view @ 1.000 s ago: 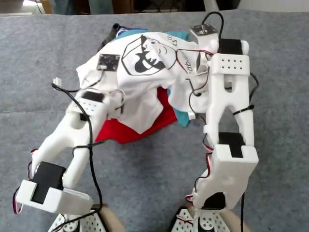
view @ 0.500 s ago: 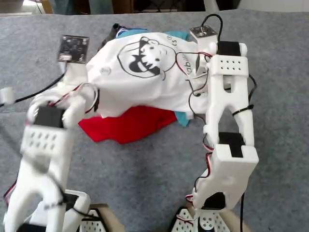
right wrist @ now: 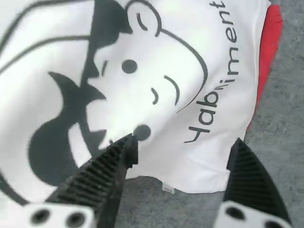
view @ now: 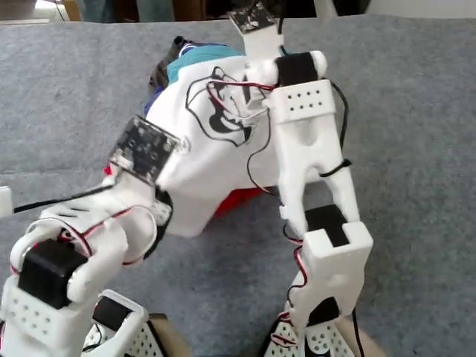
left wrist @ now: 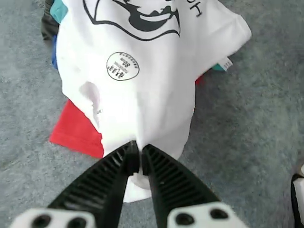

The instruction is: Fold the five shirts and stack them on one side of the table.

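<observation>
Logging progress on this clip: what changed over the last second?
The left gripper swung out left then drew back, shut on the white shirt, pulling it over the red shirt. The right gripper moved left over the print, open. The teal shirt stayed put.

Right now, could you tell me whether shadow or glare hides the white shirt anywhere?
High view: even light, no glare on the white shirt, though both arms cover parts. Left wrist view: faint shading in its folds; the left jaws, shut on it, hide a little. Right wrist view: no glare on the print between the open right jaws.
</observation>
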